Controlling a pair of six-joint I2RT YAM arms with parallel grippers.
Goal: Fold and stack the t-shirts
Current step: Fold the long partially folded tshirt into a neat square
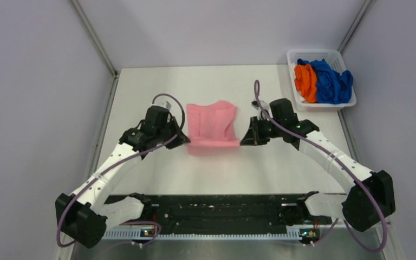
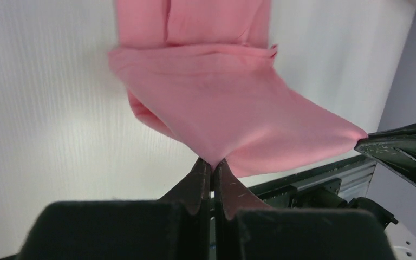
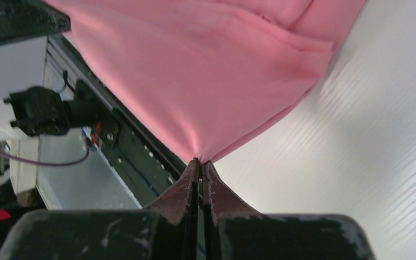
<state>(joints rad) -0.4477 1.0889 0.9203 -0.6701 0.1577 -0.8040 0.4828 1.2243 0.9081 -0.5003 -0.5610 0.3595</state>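
The light pink t-shirt [image 1: 212, 128] lies partly folded in the middle of the table. Its near edge is lifted and stretched between both grippers. My left gripper [image 1: 187, 142] is shut on the shirt's near left corner; in the left wrist view the pink t-shirt [image 2: 222, 103] fans out from the left gripper [image 2: 214, 162]. My right gripper [image 1: 242, 141] is shut on the near right corner; the right wrist view has the pink t-shirt [image 3: 206, 70] pinched at the right gripper [image 3: 199, 161]. The orange t-shirt [image 1: 305, 82] and the blue t-shirt [image 1: 331, 80] lie crumpled in the basket.
A white plastic basket [image 1: 293, 57] stands at the table's far right corner. Grey walls close in the table on the left, back and right. A black rail [image 1: 216, 208] runs along the near edge between the arm bases.
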